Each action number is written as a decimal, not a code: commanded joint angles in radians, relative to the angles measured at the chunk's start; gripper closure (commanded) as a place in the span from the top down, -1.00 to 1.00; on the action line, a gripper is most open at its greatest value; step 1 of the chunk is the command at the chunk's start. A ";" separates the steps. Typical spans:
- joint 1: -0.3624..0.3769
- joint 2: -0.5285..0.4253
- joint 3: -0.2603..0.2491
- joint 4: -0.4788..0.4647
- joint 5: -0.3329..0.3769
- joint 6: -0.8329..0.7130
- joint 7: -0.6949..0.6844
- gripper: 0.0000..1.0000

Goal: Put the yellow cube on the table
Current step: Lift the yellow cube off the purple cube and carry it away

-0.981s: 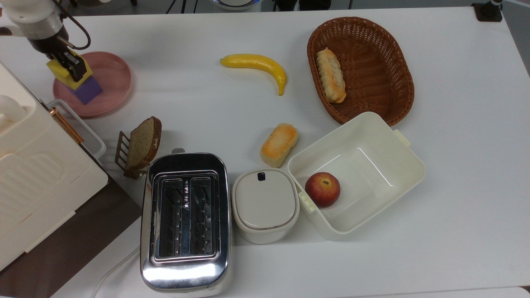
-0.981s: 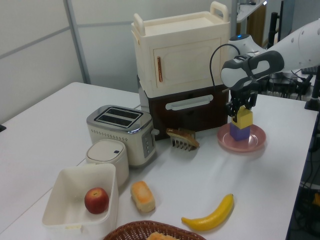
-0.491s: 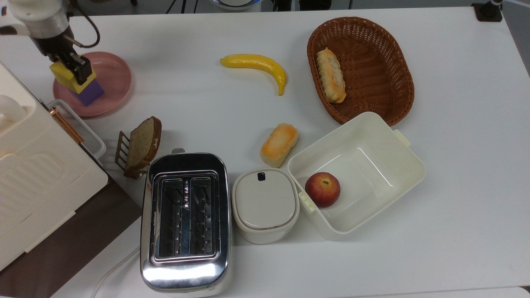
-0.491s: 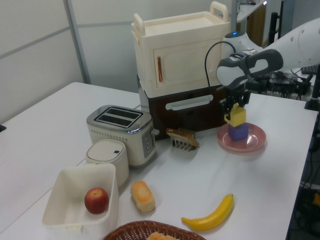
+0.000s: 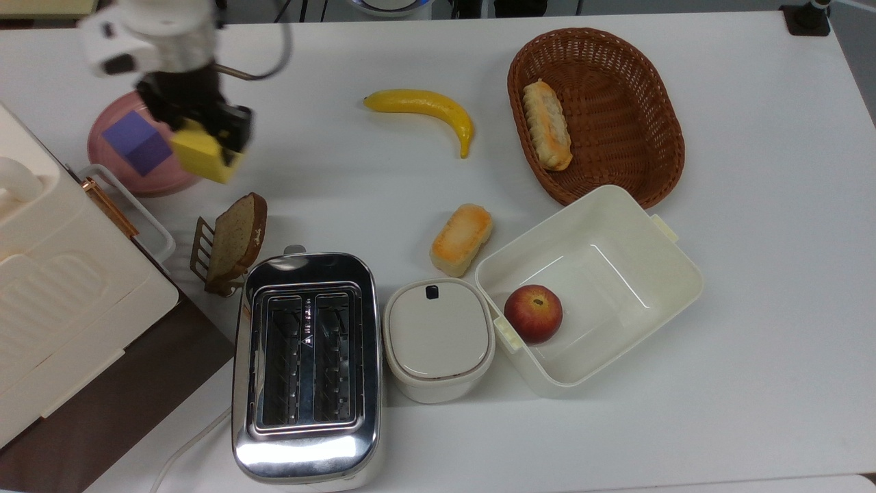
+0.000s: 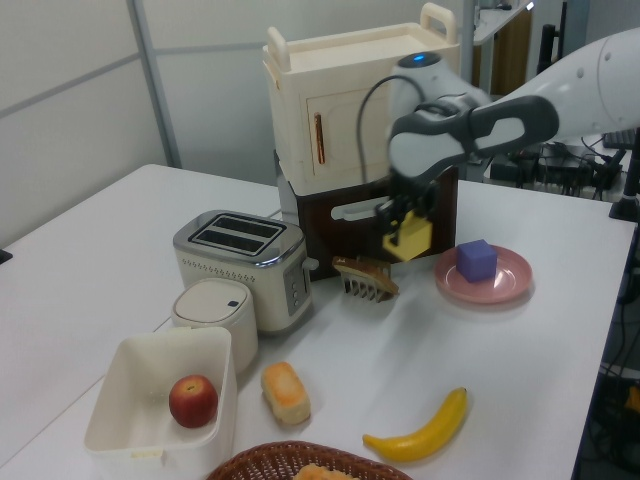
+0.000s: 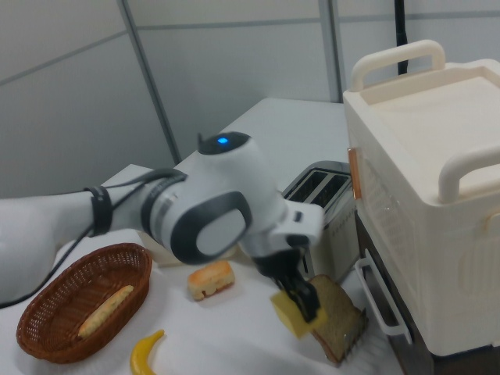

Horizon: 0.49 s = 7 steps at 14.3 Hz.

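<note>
1. Top view: The gripper (image 5: 209,137) pinches the yellow cube (image 5: 200,155) from above and holds it in the air, clear of the pink plate (image 5: 120,120). The cube hangs above the bare white surface (image 5: 328,178) just beside the plate's rim, toward the top view's right. A purple cube (image 5: 137,142) sits alone on the plate. Judging by the task, the yellow cube is being carried off the plate to be set on the surface. Just below the cube in the top view a slice of bread (image 5: 236,236) leans in a small rack, with a toaster (image 5: 306,366) beyond it. A banana (image 5: 424,109) lies well apart, toward the top view's right.

2. Left view: The gripper (image 6: 406,225) grips the yellow cube (image 6: 410,238) by its upper part, so its base is free to meet the surface (image 6: 500,360). The cube hangs well above the surface, between the bread rack (image 6: 365,275) and the plate (image 6: 485,280). A cream cabinet (image 6: 360,100) stands behind.

3. Right view: The yellow cube (image 7: 291,315) is tilted in the gripper (image 7: 303,306) and appears close to the bread (image 7: 336,316). Lowering here risks brushing the bread, so a spot farther out on the open surface would likely be safer.
</note>
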State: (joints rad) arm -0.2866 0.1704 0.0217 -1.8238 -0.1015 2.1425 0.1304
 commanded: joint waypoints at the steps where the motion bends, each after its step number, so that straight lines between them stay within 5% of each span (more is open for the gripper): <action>1: 0.056 -0.028 0.070 -0.003 -0.003 -0.022 0.080 -0.63; 7: 0.113 0.020 0.089 -0.006 -0.017 -0.030 0.091 -0.61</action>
State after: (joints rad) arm -0.1825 0.1825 0.1139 -1.8246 -0.1018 2.1241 0.2058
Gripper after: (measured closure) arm 0.419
